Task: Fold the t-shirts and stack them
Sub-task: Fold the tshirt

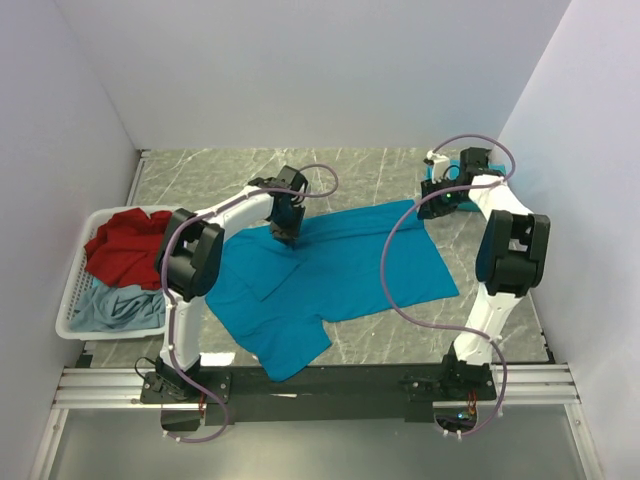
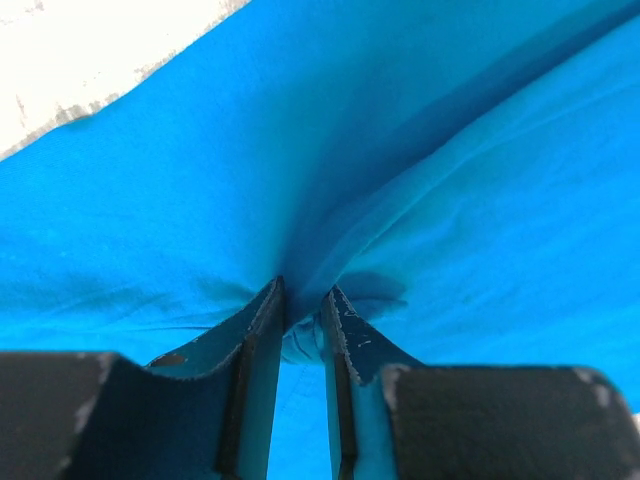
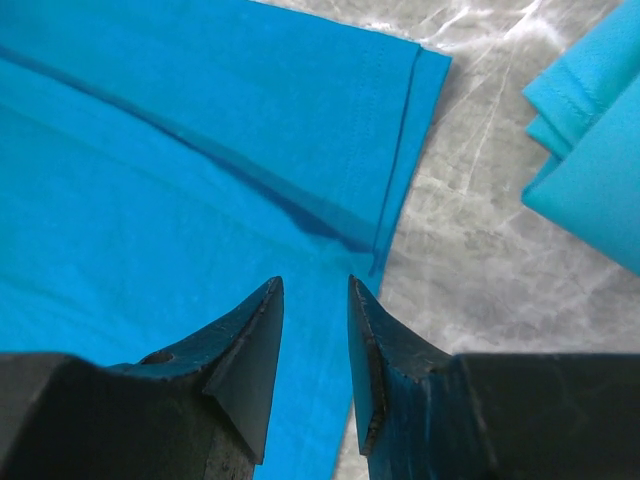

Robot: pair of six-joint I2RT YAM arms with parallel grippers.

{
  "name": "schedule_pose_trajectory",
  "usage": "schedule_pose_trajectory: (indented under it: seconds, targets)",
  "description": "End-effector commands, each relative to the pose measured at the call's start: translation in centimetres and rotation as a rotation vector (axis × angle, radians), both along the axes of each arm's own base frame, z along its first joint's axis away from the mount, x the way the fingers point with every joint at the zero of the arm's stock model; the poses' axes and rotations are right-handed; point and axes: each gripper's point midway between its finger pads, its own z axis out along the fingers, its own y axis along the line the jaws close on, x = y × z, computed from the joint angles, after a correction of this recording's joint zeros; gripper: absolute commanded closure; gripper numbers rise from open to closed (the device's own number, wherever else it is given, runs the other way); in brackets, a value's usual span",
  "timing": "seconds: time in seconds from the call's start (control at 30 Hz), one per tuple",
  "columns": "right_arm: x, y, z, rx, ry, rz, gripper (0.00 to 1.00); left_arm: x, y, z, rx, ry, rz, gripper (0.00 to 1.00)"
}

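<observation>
Lying spread across the middle of the tabletop point(image 1: 200, 170), the teal t-shirt point(image 1: 340, 270) had its long axis running left to right with a slight tilt, the right end farther from me. Its stitched hem faced right and one sleeve stuck out toward the near edge. I judged the shoulders to be at the left end, though my left arm hid the neck. My left hand point(image 2: 303, 295) was clamped on a small pinch of cloth well in from the shirt's far edge, with creases fanning out from between the fingertips. That thin bite worried me: it could slip free under the weight of the shirt, or it could be holding only the top layer, so a lift would drag the fold crooked. My right hand point(image 3: 315, 285) hung just above the far hem corner with its fingers a little apart and nothing between them. Raising the left side alone would have twisted the shirt about that loose corner. Closing the right too far off the edge would have caught bare tabletop or nothing. A folded teal shirt point(image 3: 590, 130) lay near that corner, and dragged cloth could have brushed and disturbed it. The basket point(image 1: 75, 300) with the red shirt point(image 1: 125, 245) and the grey-blue shirt point(image 1: 115, 305) sat well apart on the left.
</observation>
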Motion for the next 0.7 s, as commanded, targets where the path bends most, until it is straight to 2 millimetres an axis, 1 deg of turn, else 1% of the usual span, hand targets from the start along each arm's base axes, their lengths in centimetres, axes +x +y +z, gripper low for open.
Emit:
schedule_pose_trajectory:
  seconds: [0.0,0.03,0.23,0.4,0.5,0.6,0.67]
  targets:
    - [1.2,0.1,0.1,-0.05,0.005,-0.033,0.61,0.4,-0.7,3.5,-0.053,-0.083,-0.013,0.73]
    - [1.4,0.3,-0.2,-0.052,0.011,-0.036,0.61,0.3,-0.7,3.5,-0.055,-0.082,-0.016,0.73]
    - [2.3,-0.2,-1.2,-0.107,0.026,-0.068,0.62,-0.3,-0.7,3.2,-0.059,-0.071,-0.023,0.75]
    - [2.2,-0.4,-1.7,-0.121,0.035,-0.072,0.64,-0.7,-0.7,3.1,-0.064,-0.065,-0.029,0.75]
    - [2.2,-0.5,-1.6,-0.126,0.038,-0.079,0.64,-0.8,-0.6,3.1,-0.061,-0.067,-0.029,0.75]
    - [2.2,-0.8,-1.7,-0.14,0.029,-0.088,0.6,-0.9,-0.6,3.1,-0.063,-0.064,-0.03,0.75]
    - [2.2,-0.8,-1.6,-0.139,0.03,-0.088,0.59,-0.9,-0.6,3.0,-0.059,-0.062,-0.031,0.75]
